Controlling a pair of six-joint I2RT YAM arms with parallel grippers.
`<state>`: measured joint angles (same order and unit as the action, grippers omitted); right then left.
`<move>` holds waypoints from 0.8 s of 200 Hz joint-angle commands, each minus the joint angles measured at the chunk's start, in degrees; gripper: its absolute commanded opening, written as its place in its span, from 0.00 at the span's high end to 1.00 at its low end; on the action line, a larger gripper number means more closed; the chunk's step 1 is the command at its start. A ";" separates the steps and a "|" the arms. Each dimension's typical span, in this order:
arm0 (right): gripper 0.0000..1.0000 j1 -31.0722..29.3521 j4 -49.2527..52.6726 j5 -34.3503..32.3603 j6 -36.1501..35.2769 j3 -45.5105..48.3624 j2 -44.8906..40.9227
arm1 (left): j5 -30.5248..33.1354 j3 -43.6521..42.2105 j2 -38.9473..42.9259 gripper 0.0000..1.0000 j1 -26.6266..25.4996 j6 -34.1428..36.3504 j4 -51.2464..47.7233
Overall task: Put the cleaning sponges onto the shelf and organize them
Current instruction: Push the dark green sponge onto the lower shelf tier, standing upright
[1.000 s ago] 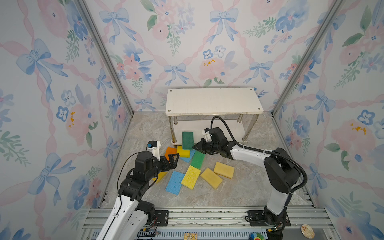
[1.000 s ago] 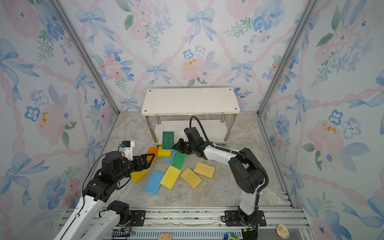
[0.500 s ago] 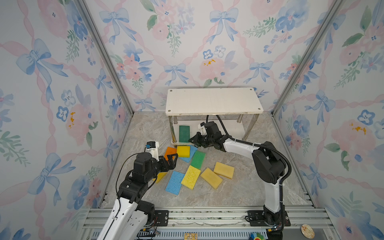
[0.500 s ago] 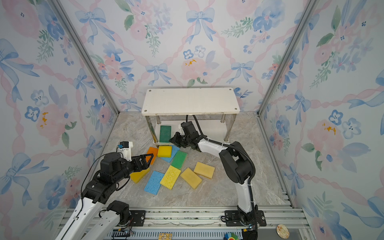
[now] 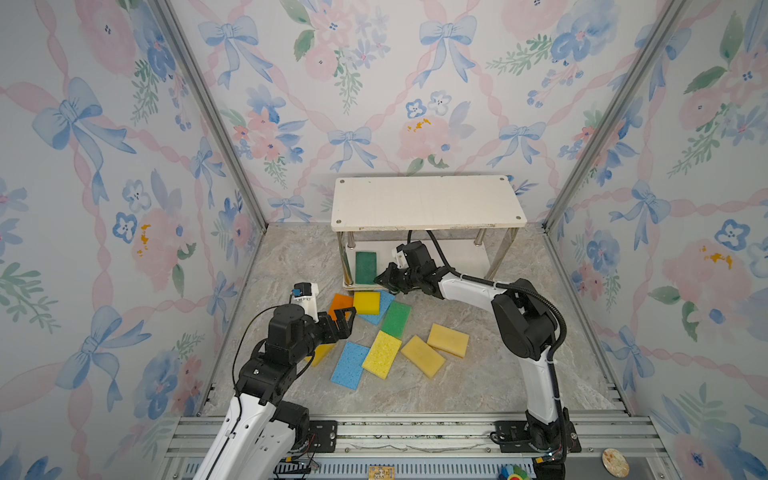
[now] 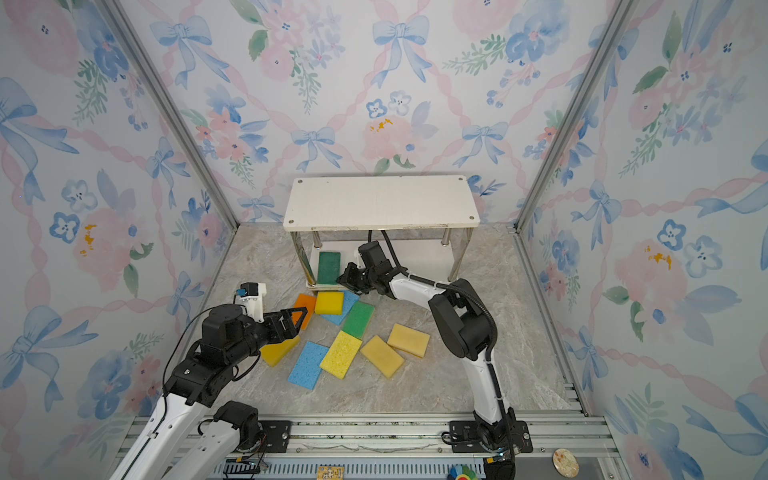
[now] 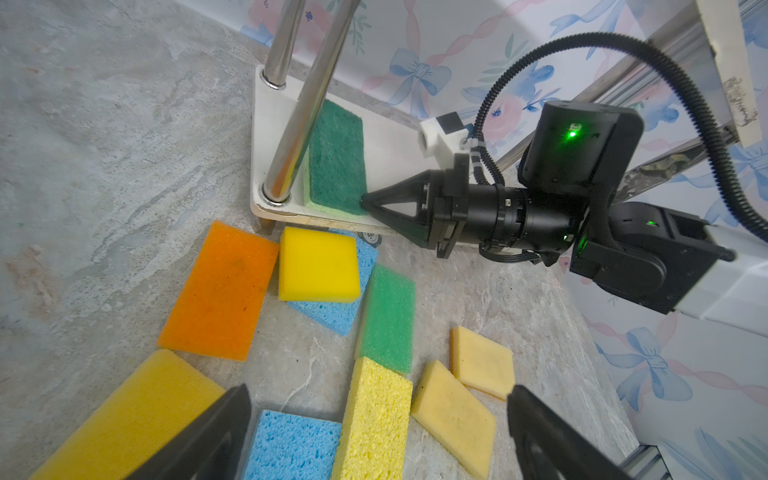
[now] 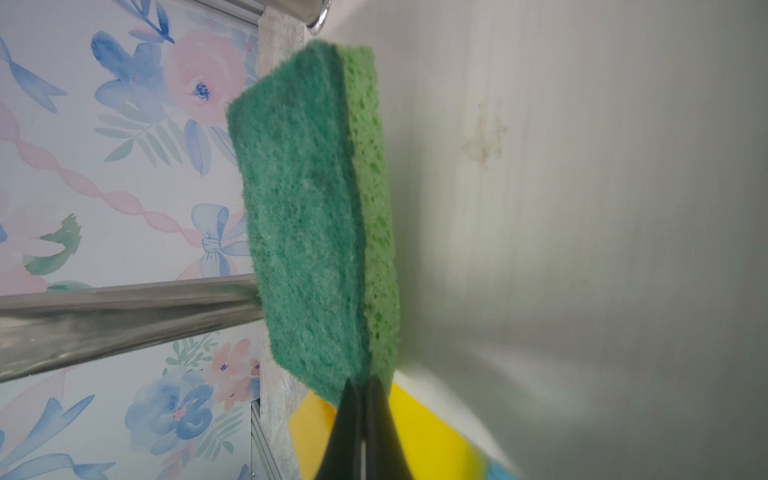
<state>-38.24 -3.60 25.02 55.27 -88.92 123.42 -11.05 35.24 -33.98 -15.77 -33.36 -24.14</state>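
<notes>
moved: the right arm (image 5: 469, 289) reaches further under the shelf (image 5: 424, 201) than a second ago. The dark green sponge (image 5: 365, 267) goes in with it, from about the front lip to fully on the lower board (image 8: 540, 208).
right jaws: closed, with the dark green sponge's near end between them. The tips pinch the sponge's near end, so this is a grip, not a push.
dark green sponge: lies flat, scrub side up, straight ahead of the right jaws' tips. It sits close beside the front chrome leg (image 7: 299, 108).
left jaws: wide open and empty, with no real shift over the second. The orange sponge (image 5: 340, 305) is just under the tips and a yellow sponge (image 5: 322, 353) is under the wrist.
pile: nine sponges lie on the worktop (image 5: 478, 386), all on the near side of the right jaws. The bright yellow sponge (image 5: 366, 302) lies on a blue sponge (image 5: 384, 309), close below those jaws. The light green sponge (image 5: 397, 319) is next to them.
meaning: one of ten looks seated, and the placing looks about done.
next: my read is the right jaws open, back out and fetch another. The board is bare on the side of the sponge away from the leg.
risk: a low retreat may drag the bright yellow sponge.
</notes>
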 commanded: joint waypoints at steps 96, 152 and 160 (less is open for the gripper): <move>1.00 0.19 3.68 -0.72 -0.59 -5.38 3.54 | 0.50 -0.70 -0.04 0.02 0.11 1.03 -0.47; 1.00 0.12 4.81 -0.88 -1.06 -5.47 3.70 | 0.49 -0.70 -0.06 0.02 0.06 1.05 -0.47; 1.00 0.13 4.79 -0.77 -1.02 -5.47 3.68 | 0.50 -0.70 -0.04 0.02 0.04 1.10 -0.47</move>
<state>-38.24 -0.51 24.84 55.07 -92.79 126.04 -10.87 35.24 -33.98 -15.77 -33.36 -24.14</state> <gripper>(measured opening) 0.047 0.979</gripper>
